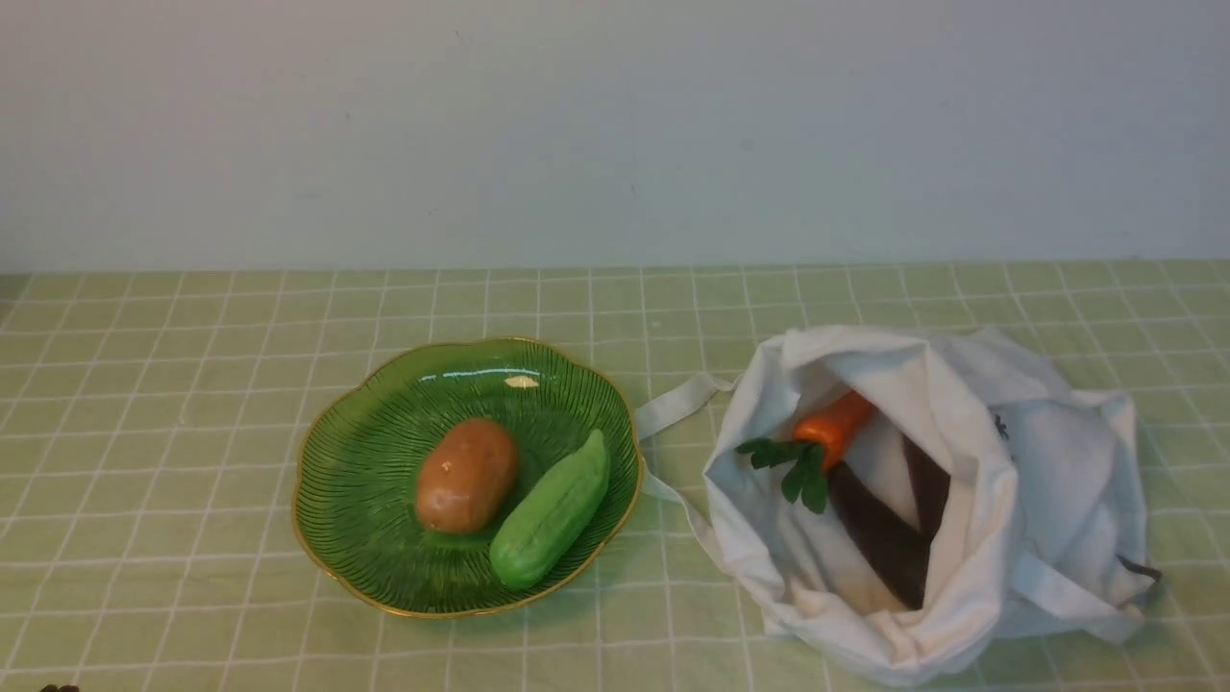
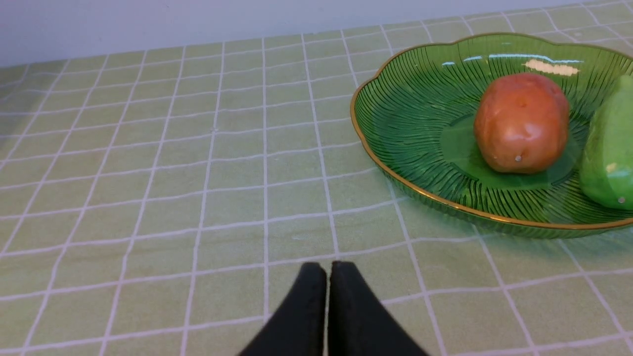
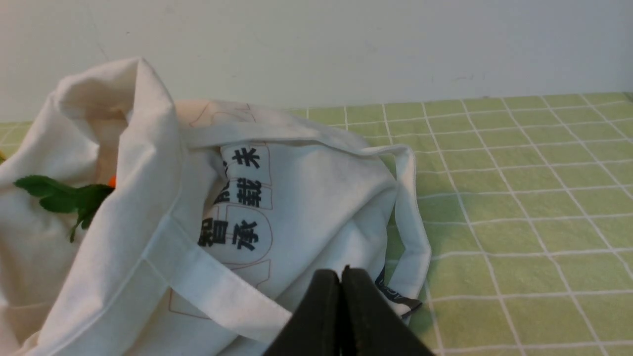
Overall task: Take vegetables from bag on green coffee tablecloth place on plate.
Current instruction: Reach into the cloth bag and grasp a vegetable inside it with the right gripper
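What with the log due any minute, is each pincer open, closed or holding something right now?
Left pincer: closed, holding nothing.
Right pincer: closed, holding nothing.

5 vegetables [image 1: 466, 474], 1 plate [image 1: 363, 466], 1 bag [image 1: 1062, 481].
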You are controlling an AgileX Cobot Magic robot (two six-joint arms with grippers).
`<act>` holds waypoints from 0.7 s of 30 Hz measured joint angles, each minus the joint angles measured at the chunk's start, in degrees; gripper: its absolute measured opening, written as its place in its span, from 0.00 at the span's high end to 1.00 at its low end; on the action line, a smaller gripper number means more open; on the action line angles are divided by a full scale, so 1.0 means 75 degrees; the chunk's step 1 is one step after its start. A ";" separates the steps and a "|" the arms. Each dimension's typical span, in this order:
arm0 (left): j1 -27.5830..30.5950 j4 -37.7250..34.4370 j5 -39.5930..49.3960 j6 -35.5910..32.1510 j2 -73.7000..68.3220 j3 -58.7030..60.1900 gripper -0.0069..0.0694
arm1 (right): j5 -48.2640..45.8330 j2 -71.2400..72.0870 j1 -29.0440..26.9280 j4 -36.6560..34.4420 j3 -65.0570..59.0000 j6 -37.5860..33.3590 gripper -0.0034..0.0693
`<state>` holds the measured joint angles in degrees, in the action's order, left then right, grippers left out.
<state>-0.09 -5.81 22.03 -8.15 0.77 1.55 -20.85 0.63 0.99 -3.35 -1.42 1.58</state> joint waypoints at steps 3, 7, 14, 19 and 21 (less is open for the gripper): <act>0.0000 0.0000 0.0000 0.0000 0.0000 0.0000 0.92 | -0.0006 0.0000 0.0000 0.0016 0.0000 0.0000 0.97; 0.0000 0.0000 0.0000 0.0000 0.0000 0.0000 0.92 | 0.0033 0.0000 0.0000 -0.0069 0.0000 0.0035 0.97; 0.0000 0.0000 0.0000 0.0000 0.0000 0.0000 0.92 | 0.1695 0.0000 0.0000 -0.2466 -0.0030 0.0995 0.97; 0.0000 0.0000 0.0000 0.0000 0.0000 0.0000 0.92 | 0.2270 0.0000 0.0000 -0.3642 -0.0030 0.1175 0.97; 0.0000 0.0000 0.0000 0.0000 0.0000 0.0000 0.92 | 0.2291 0.0000 0.0000 -0.3899 -0.0030 0.1190 0.97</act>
<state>-0.09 -5.81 22.03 -8.15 0.77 1.55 -3.67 0.63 0.99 -32.59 -1.65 10.50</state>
